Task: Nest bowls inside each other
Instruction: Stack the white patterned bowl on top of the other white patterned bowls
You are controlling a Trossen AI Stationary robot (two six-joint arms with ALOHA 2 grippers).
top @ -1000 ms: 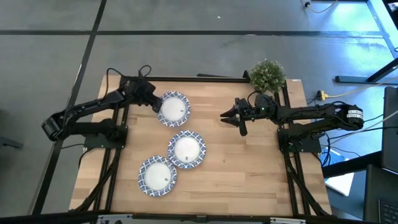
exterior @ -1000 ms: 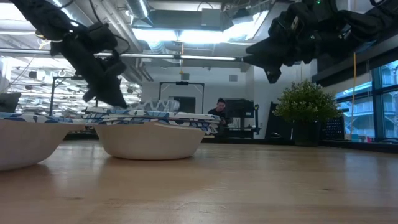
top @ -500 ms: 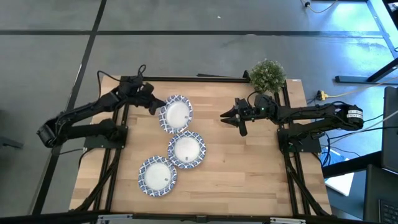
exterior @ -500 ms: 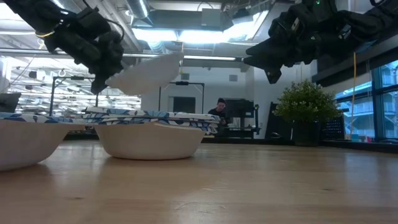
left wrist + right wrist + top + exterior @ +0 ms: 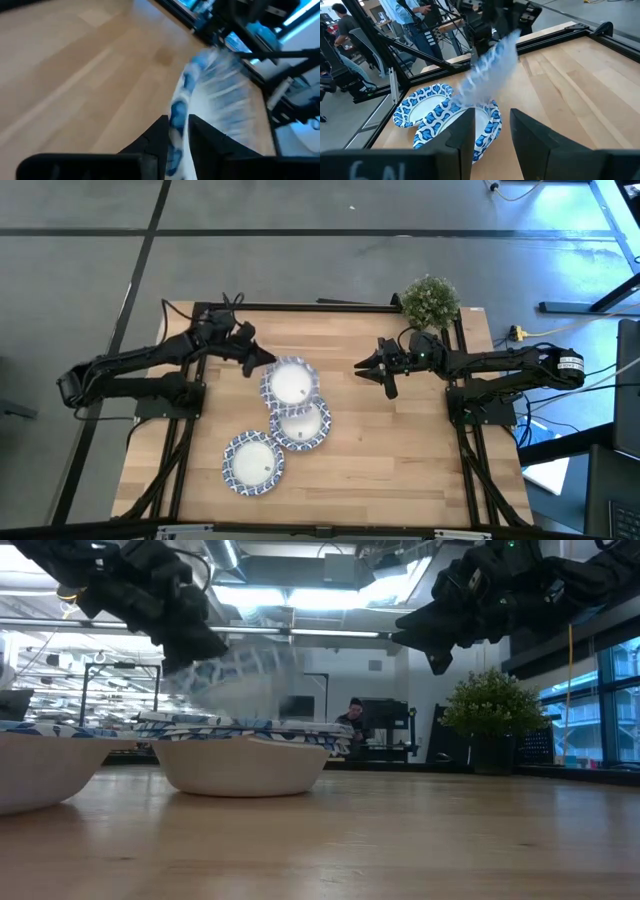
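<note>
Bowl (image 5: 291,383) in your left gripper (image 5: 256,360), rim between its fingers (grip looks loosening), has swung from beside the middle bowl (image 5: 300,423) to just above it, but isn't nested yet; right gripper (image 5: 365,366), part-spread and empty, waits near the plant (image 5: 431,300).

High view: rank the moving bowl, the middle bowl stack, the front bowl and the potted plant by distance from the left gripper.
1. Moving bowl, beside the left gripper, over the stack's far edge.
2. Middle bowl stack, table centre.
3. Front bowl, nearer the front edge.
4. Potted plant, far right corner.
</note>
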